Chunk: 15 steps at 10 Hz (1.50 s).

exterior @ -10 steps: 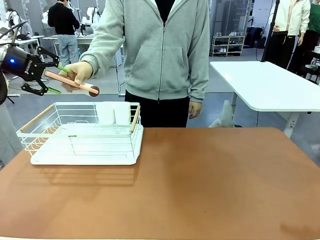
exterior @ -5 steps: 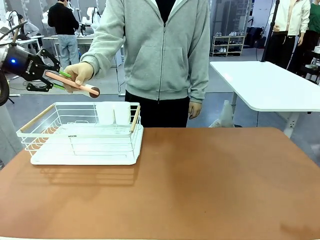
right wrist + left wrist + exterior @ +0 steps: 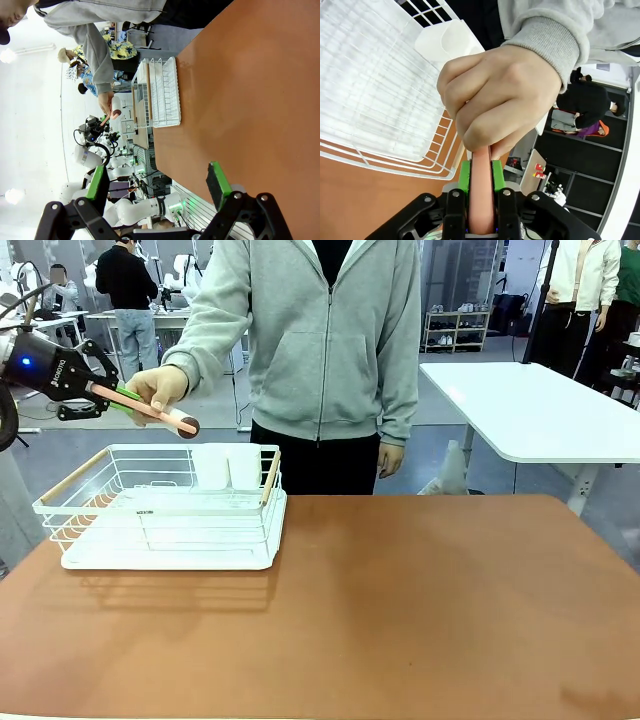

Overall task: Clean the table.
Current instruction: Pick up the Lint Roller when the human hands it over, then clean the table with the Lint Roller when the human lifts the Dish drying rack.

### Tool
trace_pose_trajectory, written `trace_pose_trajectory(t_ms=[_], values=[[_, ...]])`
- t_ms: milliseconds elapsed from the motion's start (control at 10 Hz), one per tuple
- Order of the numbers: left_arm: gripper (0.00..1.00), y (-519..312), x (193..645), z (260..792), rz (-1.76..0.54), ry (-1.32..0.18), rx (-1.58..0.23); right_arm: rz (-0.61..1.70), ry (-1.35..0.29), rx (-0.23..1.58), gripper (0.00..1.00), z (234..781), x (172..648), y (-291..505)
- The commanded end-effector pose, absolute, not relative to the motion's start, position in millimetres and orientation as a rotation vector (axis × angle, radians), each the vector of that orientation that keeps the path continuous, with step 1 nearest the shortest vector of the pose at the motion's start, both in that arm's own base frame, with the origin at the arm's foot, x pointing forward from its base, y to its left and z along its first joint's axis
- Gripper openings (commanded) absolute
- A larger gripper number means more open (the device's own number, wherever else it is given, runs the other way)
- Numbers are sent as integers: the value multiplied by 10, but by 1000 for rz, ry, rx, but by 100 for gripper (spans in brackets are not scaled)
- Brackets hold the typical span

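Left end effector (image 3: 116, 397) has closed on pink handle (image 3: 481, 200).

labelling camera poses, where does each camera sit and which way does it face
Front view: fixed on the robot's side, looking across the table at the person; the left gripper shows at picture left.
Left wrist view: on the left arm, looking along its fingers at the person's hand; both grip the pink-handled utensil.
Right wrist view: on the right arm, rolled sideways over the table, open right gripper at the bottom.
Shared: all three show the white dish rack.
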<state>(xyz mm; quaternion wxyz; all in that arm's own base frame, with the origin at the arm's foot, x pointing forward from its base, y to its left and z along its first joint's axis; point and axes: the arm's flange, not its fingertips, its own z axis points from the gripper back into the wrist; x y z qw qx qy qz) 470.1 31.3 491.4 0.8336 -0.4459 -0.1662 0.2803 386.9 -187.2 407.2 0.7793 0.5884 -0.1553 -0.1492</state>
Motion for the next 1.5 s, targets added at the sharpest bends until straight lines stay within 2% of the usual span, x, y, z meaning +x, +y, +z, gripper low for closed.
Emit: trace_pose_trajectory(t_ms=[0, 100, 300, 400, 1400], values=[[12, 285, 4641, 4892, 580, -395, -977, -318, -340, 1278, 100, 4091, 3866, -1873], [0, 295, 4635, 4903, 581, -402, -979, -318, -340, 1278, 100, 4091, 3866, -1873], [0, 311, 4609, 4911, 578, -410, -978, -318, -340, 1278, 100, 4091, 3866, -1873], [0, 312, 4691, 4939, 592, -358, -950, -318, -340, 1278, 100, 4091, 3866, -1873], [0, 312, 4691, 4939, 592, -358, -950, -318, -340, 1278, 100, 4091, 3866, -1873]])
